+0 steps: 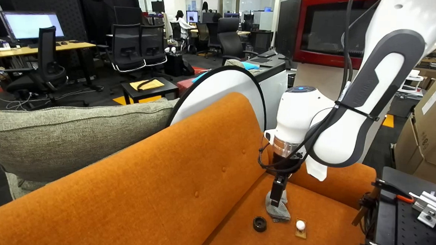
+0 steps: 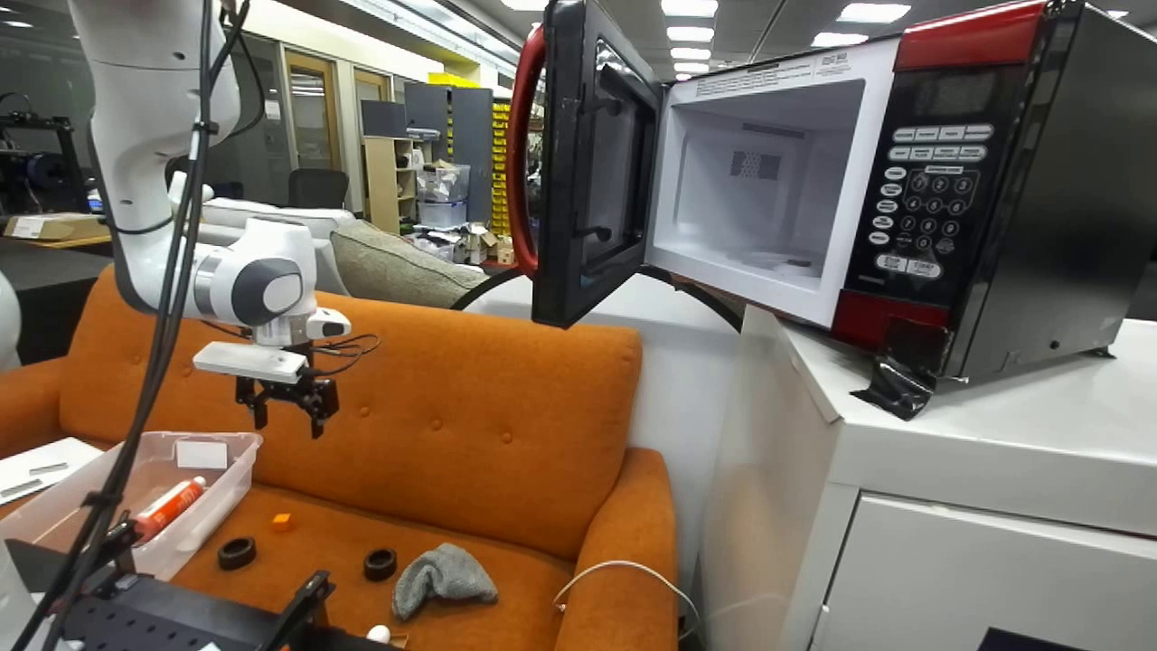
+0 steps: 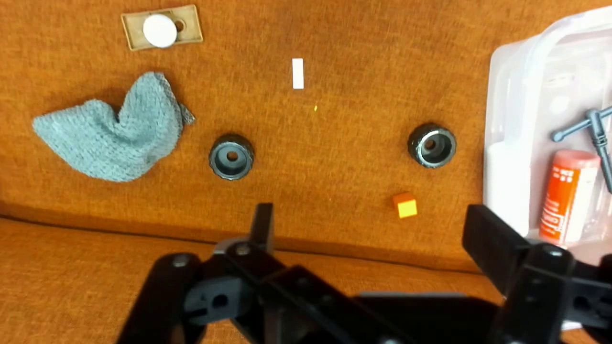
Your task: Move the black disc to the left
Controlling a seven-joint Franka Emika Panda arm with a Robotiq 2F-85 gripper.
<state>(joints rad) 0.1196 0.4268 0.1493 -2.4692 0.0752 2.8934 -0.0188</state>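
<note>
1. Wrist view: one black disc lies beside the grey cloth, another disc near the tub; I cannot tell which is meant. Both sit ahead of the pincer, either side of its middle; its fingers stand wide apart, holding nothing.
2. In an exterior view, the pincer hangs well above both discs.
3. In an exterior view, the arm bends so the pincer points down.

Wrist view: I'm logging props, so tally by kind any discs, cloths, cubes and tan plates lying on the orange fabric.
Black discs: 2
Grey cloth: 1
Orange cube: 1
Tan plate: 1
Total: 5
</note>
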